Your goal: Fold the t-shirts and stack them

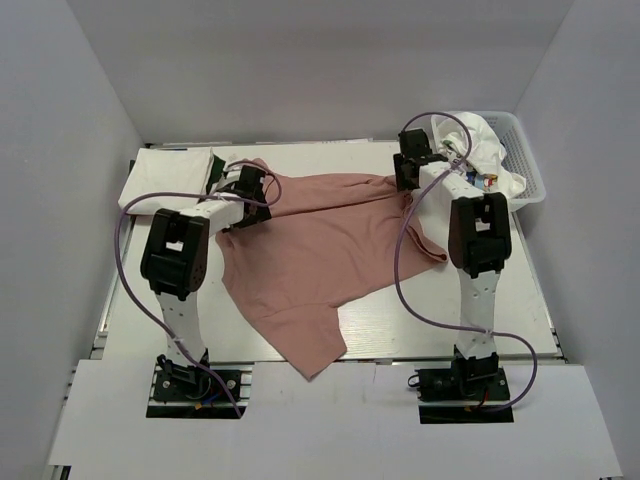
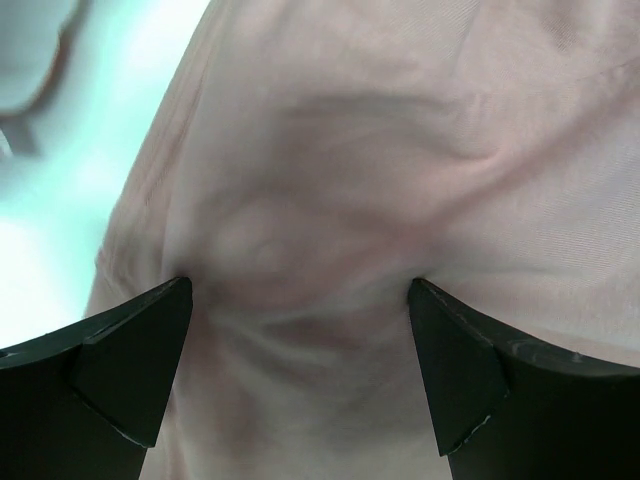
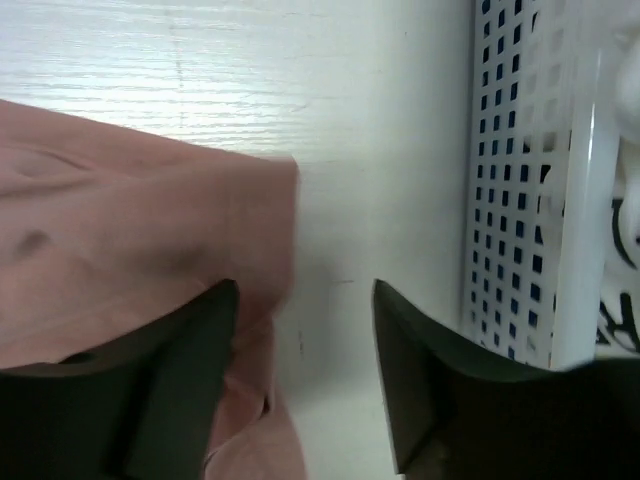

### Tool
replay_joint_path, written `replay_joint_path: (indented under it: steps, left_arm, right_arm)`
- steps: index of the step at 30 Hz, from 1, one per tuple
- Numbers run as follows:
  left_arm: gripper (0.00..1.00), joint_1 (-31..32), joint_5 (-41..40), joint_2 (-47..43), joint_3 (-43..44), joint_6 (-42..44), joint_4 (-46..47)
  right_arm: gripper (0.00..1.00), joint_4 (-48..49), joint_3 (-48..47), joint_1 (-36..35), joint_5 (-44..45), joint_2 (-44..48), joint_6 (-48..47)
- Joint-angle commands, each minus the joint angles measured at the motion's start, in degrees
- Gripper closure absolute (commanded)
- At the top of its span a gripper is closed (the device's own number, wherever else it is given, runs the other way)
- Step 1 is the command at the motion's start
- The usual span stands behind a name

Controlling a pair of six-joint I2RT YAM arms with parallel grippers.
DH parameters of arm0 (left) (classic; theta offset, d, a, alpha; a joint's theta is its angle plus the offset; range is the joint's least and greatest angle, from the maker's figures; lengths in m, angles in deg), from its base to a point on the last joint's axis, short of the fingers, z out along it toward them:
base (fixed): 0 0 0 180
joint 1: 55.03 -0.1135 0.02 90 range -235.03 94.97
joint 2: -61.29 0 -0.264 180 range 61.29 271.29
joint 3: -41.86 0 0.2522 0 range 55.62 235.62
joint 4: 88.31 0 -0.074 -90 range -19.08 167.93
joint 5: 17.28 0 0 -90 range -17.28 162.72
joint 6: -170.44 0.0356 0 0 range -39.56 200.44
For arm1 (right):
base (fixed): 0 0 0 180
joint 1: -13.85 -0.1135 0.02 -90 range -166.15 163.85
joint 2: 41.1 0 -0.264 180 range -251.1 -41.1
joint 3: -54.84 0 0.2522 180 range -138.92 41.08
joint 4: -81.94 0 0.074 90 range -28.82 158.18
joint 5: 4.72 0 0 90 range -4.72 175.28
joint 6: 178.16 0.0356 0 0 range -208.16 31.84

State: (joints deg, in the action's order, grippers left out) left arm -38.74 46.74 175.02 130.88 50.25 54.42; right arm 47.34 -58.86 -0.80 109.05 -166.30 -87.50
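Left gripper (image 2: 300,330): jaws apart, straddling a raised pucker of the dusty-pink t-shirt (image 1: 330,240). Right gripper (image 3: 305,300): jaws apart over the shirt's right edge, beside the basket (image 3: 520,200). The shirt lies spread on the table (image 1: 530,290), its far edge running left to right between both grippers.

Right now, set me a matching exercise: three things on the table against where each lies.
Things:
1. pink shirt
2. basket
3. folded white shirt

Places:
A. far left
B. far right corner
C. centre, spread out

Pairs: 1-C, 2-B, 3-A
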Motion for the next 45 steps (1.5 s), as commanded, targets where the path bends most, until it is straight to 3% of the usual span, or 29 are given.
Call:
replay_joint_path:
  steps: [1, 3, 6, 8, 10, 15, 19, 25, 29, 32, 35, 39, 40, 45]
  left_arm:
    - [0.01, -1.2, -2.2, 1.9, 3.4, 5.4, -2.8]
    - [0.01, -1.2, -1.7, 1.9, 7.0, 6.1, -4.4]
    - [0.01, -0.7, -1.1, 1.4, 10.3, 6.1, -6.0]
    - [0.01, 0.2, -0.4, 0.2, 11.6, 6.1, -6.5]
    - [0.01, 0.8, 4.1, -2.7, 10.9, 6.1, -7.2]
    - [0.01, 1.3, 18.0, -10.8, -2.1, 2.0, -3.9]
    - [0.01, 4.0, 24.6, -18.5, -14.2, 0.0, 3.6]
    - [0.01, 5.1, 18.6, -20.3, -20.4, -2.8, 1.2]
    - [0.01, 3.8, 15.9, -20.3, -24.3, -4.0, 0.6]
    - [0.01, 3.3, 10.6, -19.6, -24.8, -5.3, -2.6]
    - [0.01, 3.3, 10.1, -19.9, -24.8, -5.9, -3.2]
    - [0.01, 3.3, 9.5, -22.8, -24.3, -5.3, -3.9]
    - [0.01, 4.0, 9.5, -23.6, -23.5, -4.4, -3.9]
    - [0.01, 3.8, 12.6, -30.6, -21.6, -0.8, -2.1]
  right_arm:
    - [0.32, -3.8, -5.0, -0.4, 0.8, 0.3, -7.8]
    - [0.21, -3.4, -2.6, -0.4, -3.5, 6.2, -6.3]
    - [0.18, -1.8, 4.7, -1.5, -10.3, 13.1, -5.1]
    - [0.10, 0.7, 13.2, -2.7, -12.2, 17.9, -3.2]
    - [0.10, 1.7, 18.6, -3.2, -12.0, 23.0, 0.5]
    - [0.10, 1.2, 32.7, -4.3, -7.9, 28.3, 3.6]
    - [0.10, -0.7, 36.9, -4.5, -4.6, 28.4, 7.8]
    - [0.10, -0.1, 38.2, -2.6, 1.4, 27.9, 14.5]
    - [0.10, -4.1, 33.8, 2.3, 10.4, 24.8, 28.0]
    - [0.10, -6.8, 30.2, 7.5, 11.0, 22.3, 31.6]
    - [0.10, -9.9, 27.9, 10.6, 8.7, 21.4, 31.9]
    - [0.10, -6.5, 32.0, 10.2, 2.7, 30.1, 24.8]
    - [0.10, -4.5, 34.9, 9.5, -3.6, 31.8, 23.7]
    - [0.10, 6.1, 43.4, 3.4, -17.8, 42.2, 17.0]
